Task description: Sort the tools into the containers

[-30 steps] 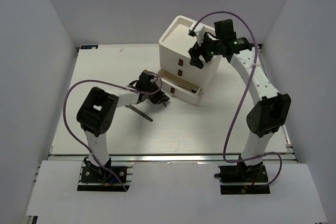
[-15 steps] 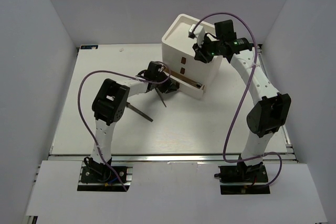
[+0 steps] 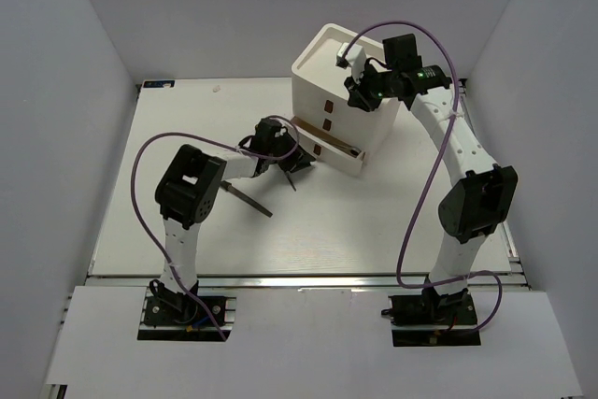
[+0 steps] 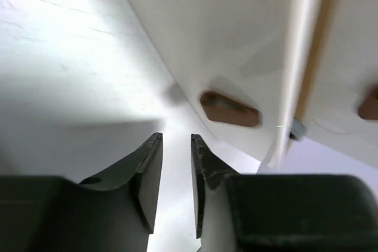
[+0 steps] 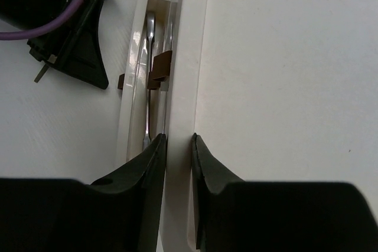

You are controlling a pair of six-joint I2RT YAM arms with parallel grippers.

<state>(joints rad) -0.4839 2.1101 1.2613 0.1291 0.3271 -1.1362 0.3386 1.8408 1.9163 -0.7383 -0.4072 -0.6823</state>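
Observation:
The white stacked box (image 3: pixel 329 70) stands at the back of the table with its bottom drawer (image 3: pixel 329 158) pulled out. A grey metal wrench (image 5: pixel 150 30) lies in that drawer. My right gripper (image 3: pixel 359 91) (image 5: pixel 178 138) is shut on the rim (image 5: pixel 184 87) of the box's top tray. My left gripper (image 3: pixel 291 158) (image 4: pixel 176 140) sits low at the drawer's front, near a red-brown tab (image 4: pixel 229 109), jaws slightly apart with nothing between them. A long dark tool (image 3: pixel 248 201) and a thin one (image 3: pixel 291 178) lie on the table.
White walls close in the table on three sides. The left arm's purple cable (image 3: pixel 149 151) loops over the left half of the table. The two upper drawers (image 3: pixel 327 114) are closed.
My right gripper has closed on the tray rim. The box and drawer shifted slightly toward the back right. My left gripper swung up to the drawer front, came back a little and opened slightly.

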